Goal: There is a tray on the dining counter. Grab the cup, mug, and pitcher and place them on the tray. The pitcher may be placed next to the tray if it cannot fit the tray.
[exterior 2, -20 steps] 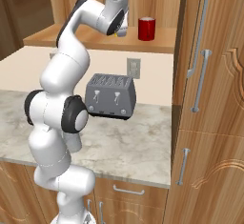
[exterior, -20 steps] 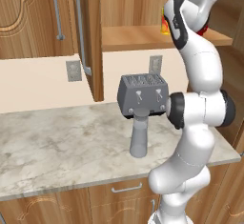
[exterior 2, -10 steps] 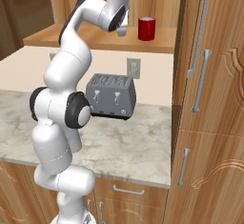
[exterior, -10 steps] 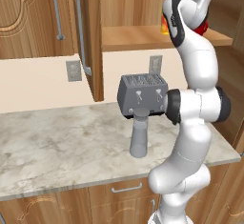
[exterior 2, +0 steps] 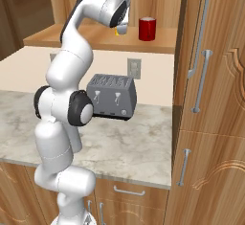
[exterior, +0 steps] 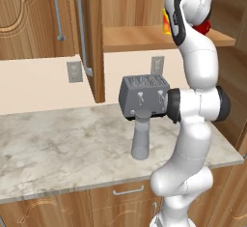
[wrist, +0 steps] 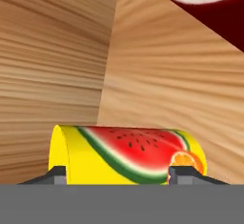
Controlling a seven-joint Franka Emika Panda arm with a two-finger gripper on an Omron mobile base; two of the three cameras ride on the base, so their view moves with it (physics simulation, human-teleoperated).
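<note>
Cup: yellow, watermelon and orange-slice print on side.

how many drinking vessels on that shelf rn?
2. The yellow cup sits between the end effector fingertips; the red mug stands beside it on the wooden shelf. The arm blocks part of the shelf, so more may be hidden.

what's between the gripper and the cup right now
Nothing visible. In the hand view the cup lies right between the two fingertips, one at each end of it, with no other object in the gap. The mug stands apart, farther along the shelf.
</note>
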